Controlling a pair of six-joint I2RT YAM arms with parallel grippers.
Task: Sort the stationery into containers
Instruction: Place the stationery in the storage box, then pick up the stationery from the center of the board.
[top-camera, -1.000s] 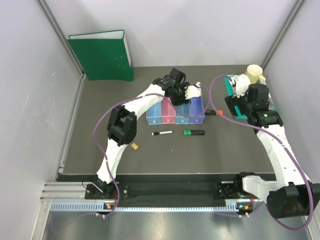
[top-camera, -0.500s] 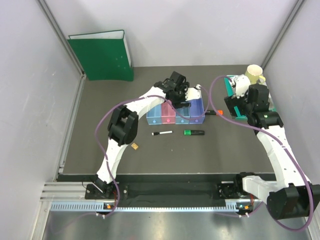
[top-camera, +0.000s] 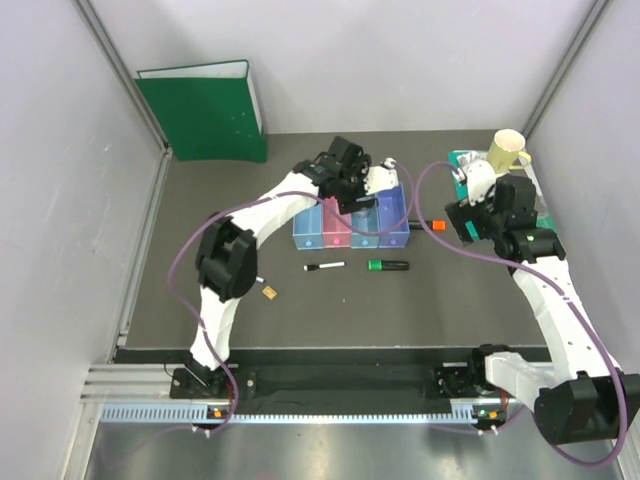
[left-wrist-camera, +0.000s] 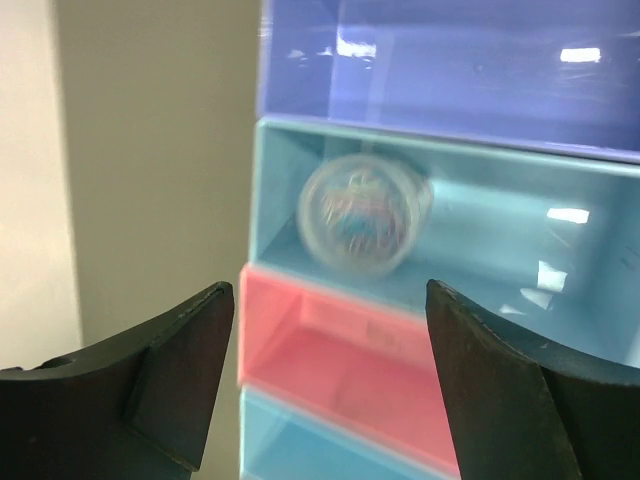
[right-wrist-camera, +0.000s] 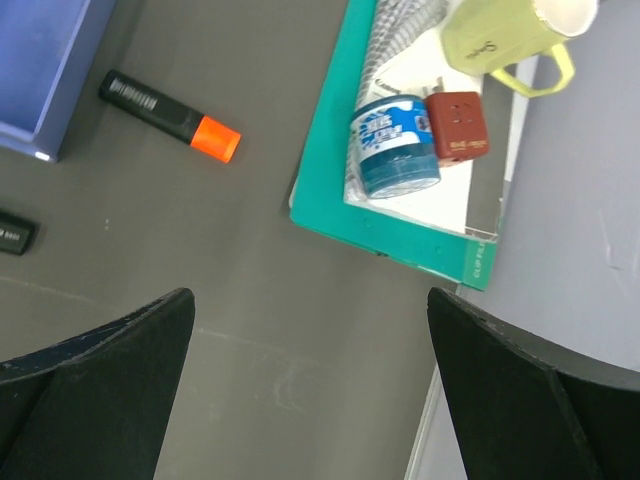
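The left gripper (left-wrist-camera: 328, 290) is held wide open, with nothing between its fingers, above the joined row of translucent plastic bins (top-camera: 310, 230). A small round clear jar (left-wrist-camera: 365, 213), blurred, appears to lie in the light blue bin (left-wrist-camera: 560, 250) between the purple bin (left-wrist-camera: 450, 80) and the pink bin (left-wrist-camera: 340, 350). The right gripper (right-wrist-camera: 310, 300) is likewise spread wide and empty, over the dark table (right-wrist-camera: 250, 250), between a black highlighter with orange cap (right-wrist-camera: 170, 117) and the teal tray (right-wrist-camera: 330, 180). Nearer the arm bases, a thin white pen with black cap (top-camera: 324, 267), a black highlighter with green cap (top-camera: 388, 265) and a tiny tan square (top-camera: 269, 293) are seen lying on the table.
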